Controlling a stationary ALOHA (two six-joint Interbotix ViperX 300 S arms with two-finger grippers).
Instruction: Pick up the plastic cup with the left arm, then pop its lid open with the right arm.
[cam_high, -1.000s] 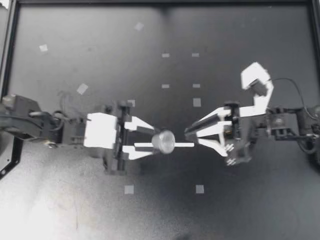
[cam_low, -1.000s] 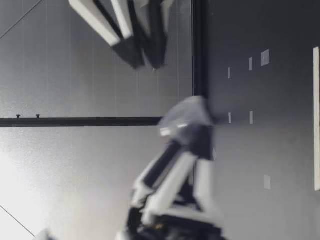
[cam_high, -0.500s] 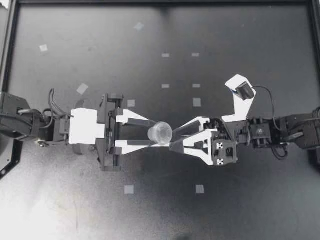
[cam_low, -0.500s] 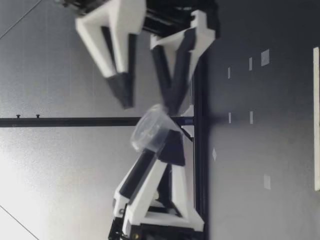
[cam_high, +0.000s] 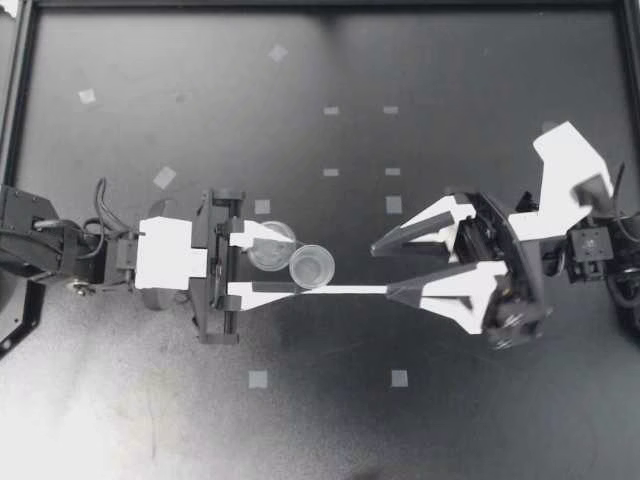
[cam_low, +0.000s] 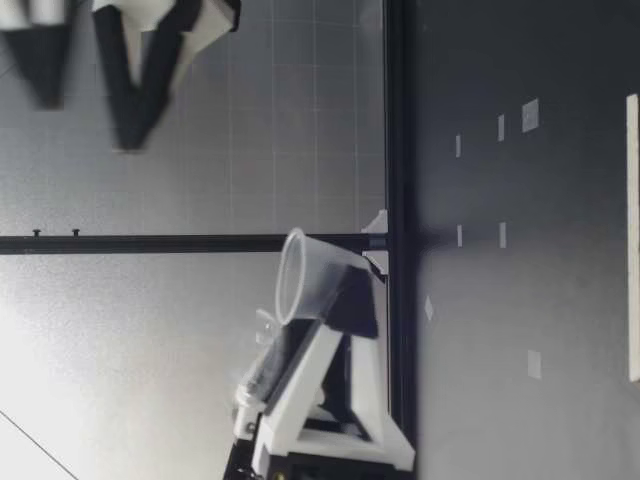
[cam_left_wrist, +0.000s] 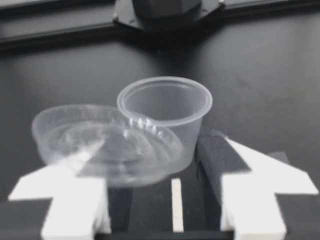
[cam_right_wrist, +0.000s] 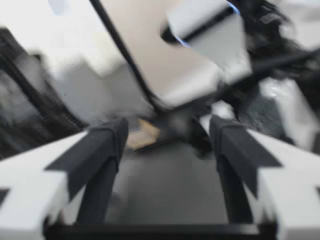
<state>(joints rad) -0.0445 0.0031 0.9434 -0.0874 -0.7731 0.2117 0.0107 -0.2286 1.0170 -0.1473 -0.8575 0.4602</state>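
Black table (cam_high: 450, 80): cup (cam_high: 311, 266) in left end effector (cam_high: 287, 266)

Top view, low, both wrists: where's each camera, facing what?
Top view: overhead, straight down on table; left tool gripping cup, right tool open.
Low view: table height, looking across; both tools, right higher.
Left wrist view: along left tool, at cup and lid.
Right wrist view: along right tool; background blurred.
Shared: cup in top, low, left wrist.

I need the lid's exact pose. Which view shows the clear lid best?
Left wrist view: the clear lid lies whole over one finger of my left gripper, leaning on the cup it grips. Top view shows its outline, low view a faint sliver, right wrist view nothing.
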